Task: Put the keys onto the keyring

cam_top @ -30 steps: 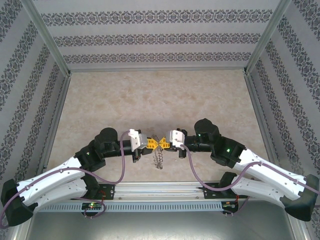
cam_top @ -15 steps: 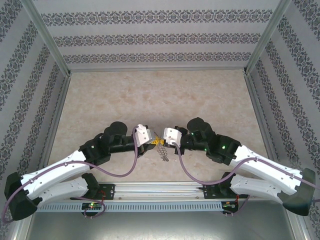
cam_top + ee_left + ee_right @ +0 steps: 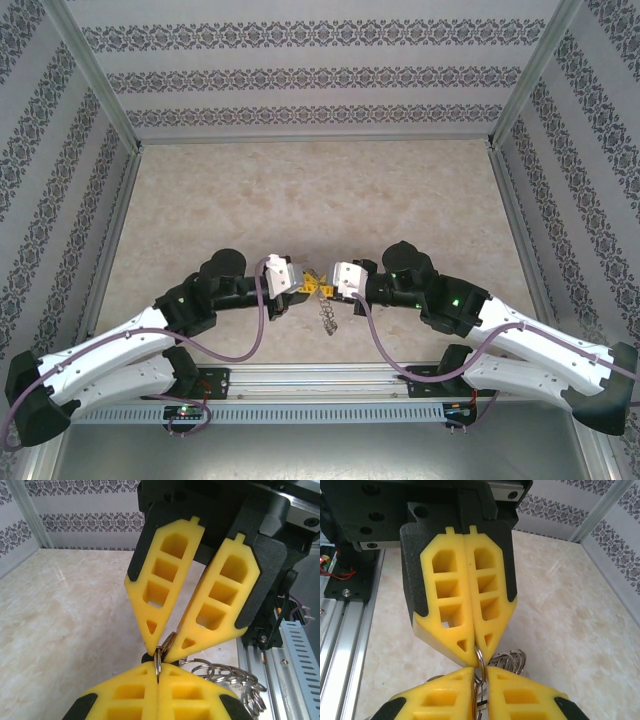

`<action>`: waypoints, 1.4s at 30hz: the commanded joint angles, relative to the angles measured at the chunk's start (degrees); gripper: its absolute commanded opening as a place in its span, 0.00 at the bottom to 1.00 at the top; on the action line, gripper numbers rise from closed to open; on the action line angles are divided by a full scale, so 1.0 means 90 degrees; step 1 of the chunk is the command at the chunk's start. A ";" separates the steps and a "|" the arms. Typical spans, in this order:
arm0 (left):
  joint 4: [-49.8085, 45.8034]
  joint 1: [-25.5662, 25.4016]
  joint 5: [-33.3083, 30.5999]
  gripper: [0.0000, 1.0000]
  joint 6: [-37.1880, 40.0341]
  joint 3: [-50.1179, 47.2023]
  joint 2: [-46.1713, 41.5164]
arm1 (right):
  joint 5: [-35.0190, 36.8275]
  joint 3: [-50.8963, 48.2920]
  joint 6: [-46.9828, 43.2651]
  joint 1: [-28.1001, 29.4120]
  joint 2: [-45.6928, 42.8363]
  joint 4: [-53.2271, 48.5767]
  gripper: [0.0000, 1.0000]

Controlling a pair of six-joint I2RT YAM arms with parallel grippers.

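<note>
The keyring (image 3: 326,318) dangles as a bunch of small wire loops between the two arms, well above the table. My left gripper (image 3: 158,666) is shut on one thin loop (image 3: 158,657) standing edge-on between its yellow fingers. My right gripper (image 3: 481,672) faces it tip to tip and is opening, its fingers slightly apart around a linked loop. A dark bit (image 3: 145,657), possibly the key's head, sits right behind the meeting tips. More loops (image 3: 225,672) hang beside the fingers. From above, the left gripper (image 3: 308,286) and right gripper (image 3: 326,289) touch.
The beige marble-patterned tabletop (image 3: 320,200) stretches away behind the grippers. Patterned walls with metal posts (image 3: 95,75) close it in. The aluminium rail (image 3: 320,378) with both arm bases runs along the near edge.
Both grippers stayed tip to tip on the loops. The arms shifted and the wrists turned; the meeting point rose briefly, then came back down, and the hanging loops swung slightly.
</note>
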 commanded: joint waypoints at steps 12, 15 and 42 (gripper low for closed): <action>0.0847 0.0039 0.0285 0.00 -0.0180 -0.0265 -0.0343 | -0.0440 -0.0143 0.0309 0.0008 -0.0151 0.0133 0.19; 0.0861 0.0042 0.0314 0.00 -0.0170 -0.0266 -0.0379 | -0.0466 -0.0125 0.0317 -0.0020 -0.0084 0.0116 0.20; 0.1055 0.0043 0.0603 0.00 -0.0249 -0.0383 -0.0513 | -0.0583 -0.0058 0.0251 -0.0119 0.0097 0.0221 0.02</action>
